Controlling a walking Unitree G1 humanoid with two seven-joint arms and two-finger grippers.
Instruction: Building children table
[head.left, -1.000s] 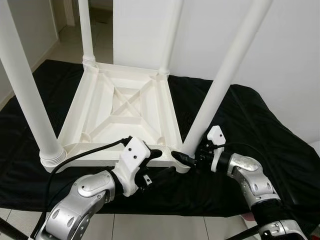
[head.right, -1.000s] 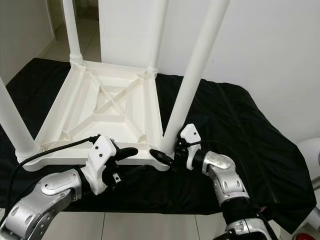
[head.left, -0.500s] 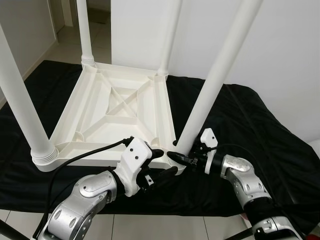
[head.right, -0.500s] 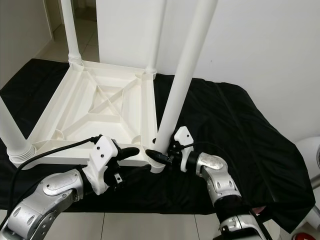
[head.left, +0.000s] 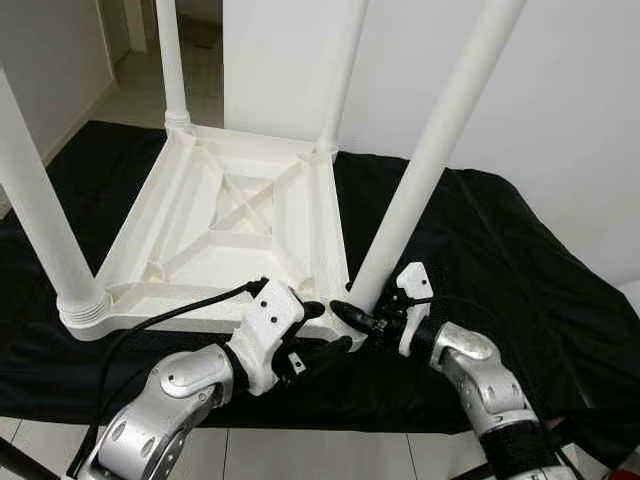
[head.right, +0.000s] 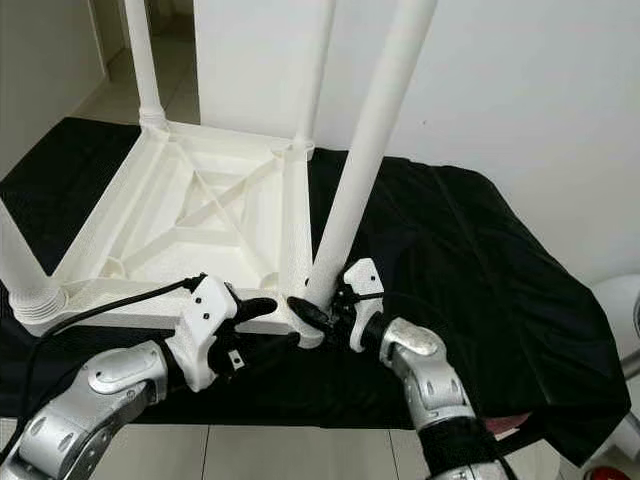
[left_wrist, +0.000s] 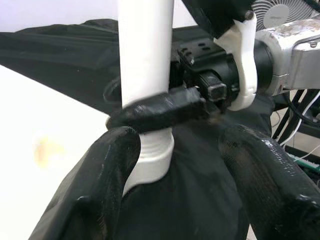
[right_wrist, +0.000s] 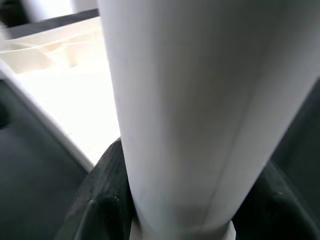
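Compared with a second ago, the near right leg (head.left: 430, 170) is sitting further left in the head views and looks more upright, and the right gripper (head.left: 352, 318) is now tucked in closer to the corner socket. The whole picture is drifting a bit too, so some of that is the camera.

Right now the upside-down white table (head.left: 235, 215) is lying top-down on the black cloth (head.left: 500, 250), all four legs sticking up. The right gripper is clamping around the base of that near right leg, just above the threaded collar, with black fingers (right_wrist: 107, 200) hugging both sides of the tube. The left gripper (head.left: 322, 328) is hanging just beside the same corner, fingers (left_wrist: 92, 200) spread wide with nothing between them; one looks to be resting against the collar, hard to say for sure.

Handling-wise, I'm guessing this is hollow moulded plastic: light, stiff, and pretty slick for rubber pads. A long leg like that is going to lever hard on the socket, so holding low by the collar seems smartest, and the frame edge (head.left: 200, 300) is probably the spot to brace with the free gripper.
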